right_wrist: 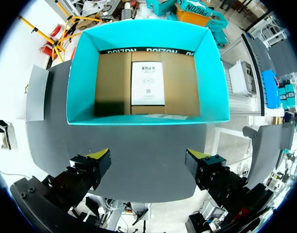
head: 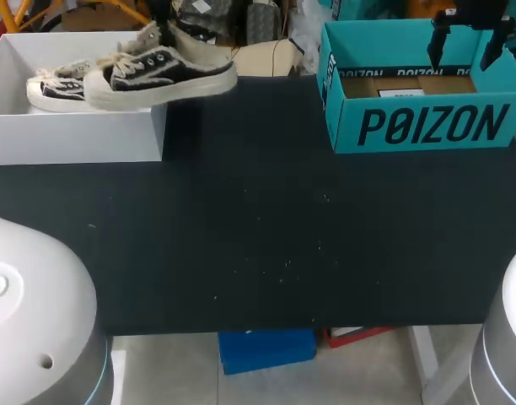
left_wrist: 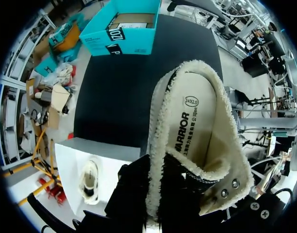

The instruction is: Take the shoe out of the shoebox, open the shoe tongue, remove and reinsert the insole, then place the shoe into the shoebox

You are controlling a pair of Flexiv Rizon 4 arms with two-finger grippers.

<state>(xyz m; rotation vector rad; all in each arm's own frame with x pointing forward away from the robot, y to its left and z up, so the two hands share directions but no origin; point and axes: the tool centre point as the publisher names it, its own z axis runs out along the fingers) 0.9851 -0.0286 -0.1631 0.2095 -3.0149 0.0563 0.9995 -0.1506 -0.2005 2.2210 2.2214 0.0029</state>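
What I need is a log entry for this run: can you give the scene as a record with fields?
held shoe: in left gripper, above white box edge
second shoe: lying inside white box
teal shoebox: open, no shoe inside
right gripper: open, empty, above teal shoebox
table: black top

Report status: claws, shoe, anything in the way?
Left claw shut on shoe, held over edge of white box. Right claw open, empty, above teal shoebox. Second shoe lying in white box.

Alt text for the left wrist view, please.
The left gripper holds a fleece-lined shoe by its side wall, insole showing, above the black table. Under it sits a white shoebox holding a second shoe; a teal box stands ahead.
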